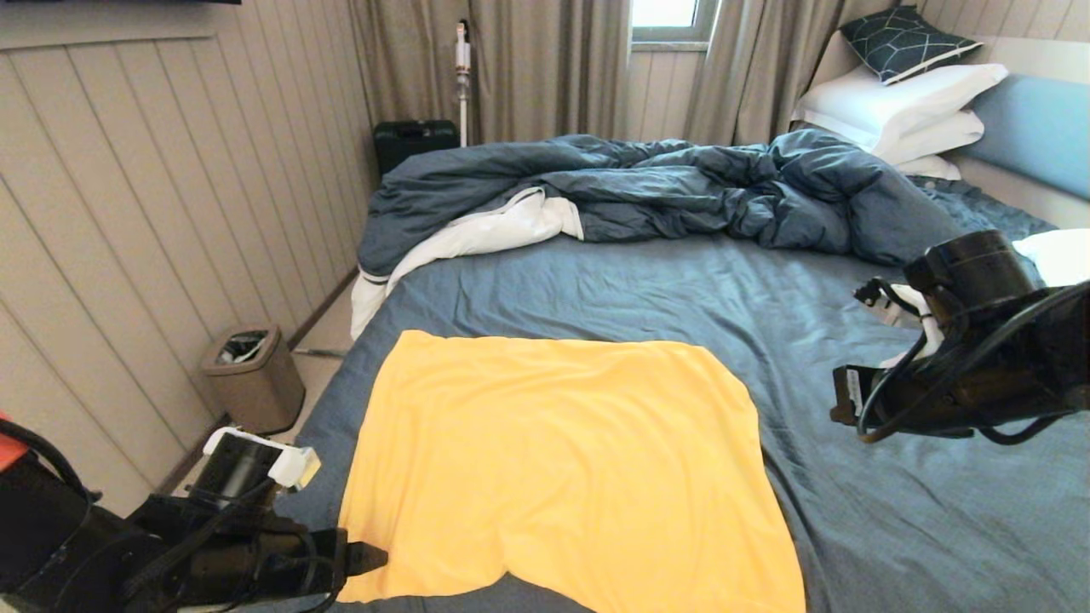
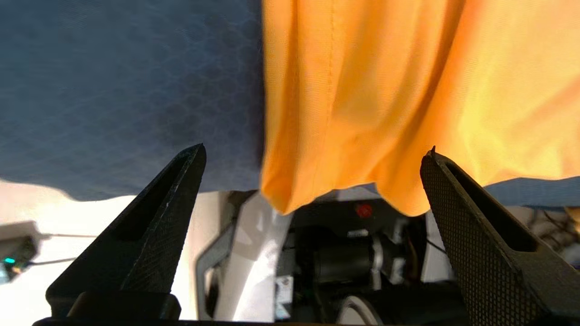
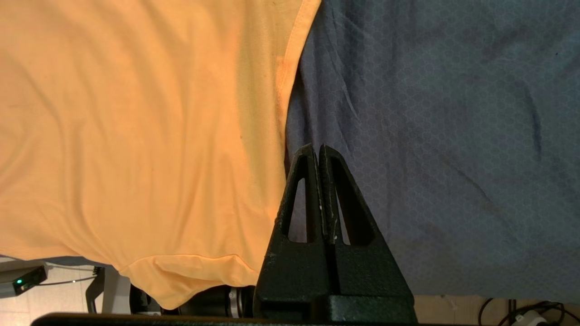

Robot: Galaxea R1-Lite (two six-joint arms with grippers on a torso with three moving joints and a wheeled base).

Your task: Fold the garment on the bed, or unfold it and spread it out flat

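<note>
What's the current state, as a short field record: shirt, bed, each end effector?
garment: yellow-orange T-shirt lying spread on the near part of the bed, its near edge hanging over the mattress edge
bed: slate-blue sheet, dark duvet bunched at the far side
left end effector: open, at the shirt's near-left corner, not gripping it
right end effector: shut, empty, raised above the sheet beside the shirt's right edge
</note>
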